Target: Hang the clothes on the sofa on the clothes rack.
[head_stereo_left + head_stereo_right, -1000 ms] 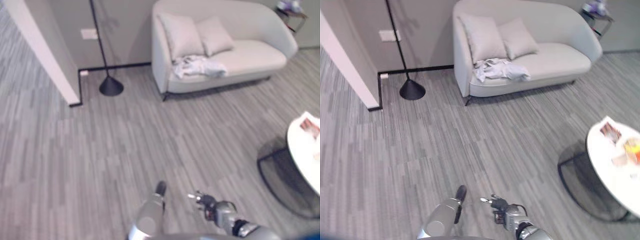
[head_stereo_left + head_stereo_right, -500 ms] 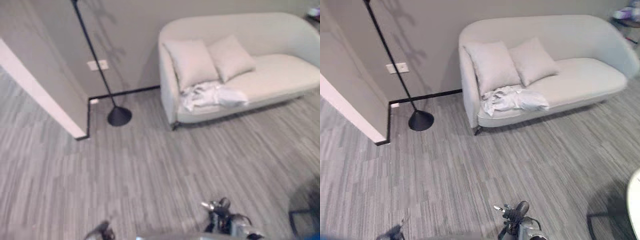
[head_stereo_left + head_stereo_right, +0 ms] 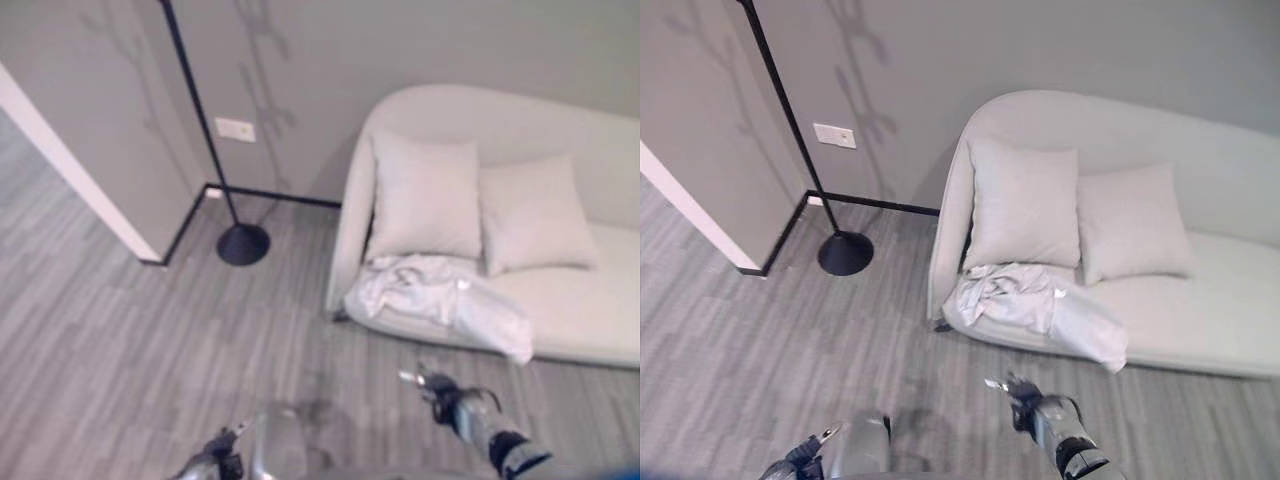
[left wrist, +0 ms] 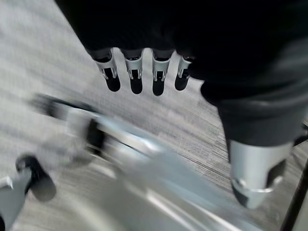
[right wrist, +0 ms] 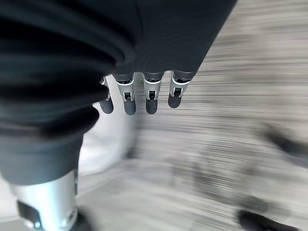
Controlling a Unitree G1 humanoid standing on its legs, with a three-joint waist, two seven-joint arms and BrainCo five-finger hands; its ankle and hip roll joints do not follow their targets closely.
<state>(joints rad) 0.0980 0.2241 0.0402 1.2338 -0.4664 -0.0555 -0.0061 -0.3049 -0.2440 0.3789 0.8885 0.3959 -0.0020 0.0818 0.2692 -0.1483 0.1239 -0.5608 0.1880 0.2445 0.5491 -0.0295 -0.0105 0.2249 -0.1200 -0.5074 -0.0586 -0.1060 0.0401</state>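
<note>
Left eye view — approach step, nothing picked up yet. The crumpled white garment (image 3: 435, 300) lies on the front edge of the pale grey curved sofa (image 3: 560, 310), centre right of frame, just below two matching square cushions (image 3: 425, 198). The right hand (image 3: 450, 400) sits at lower centre-right, near the sofa's front but apart from the cloth; the left hand (image 3: 215, 462) is at the bottom edge, lower left. A black coat-stand pole with a cone base (image 3: 243, 243) stands at centre left against the wall. That is the clothes rack.

Right eye view — same layout, garment (image 3: 1035, 305) at centre, one end drooping over the seat edge. Next move, as I judge it: close in, reach the right hand forward onto the cloth and curl around it.

Left wrist view — left hand's fingers (image 4: 136, 72) hang straight and relaxed over the grey striped floor, holding nothing; a blurred silver shape below is hard to identify.

Right wrist view — right hand's fingers (image 5: 150, 94) likewise straight, empty; background smeared.
</note>
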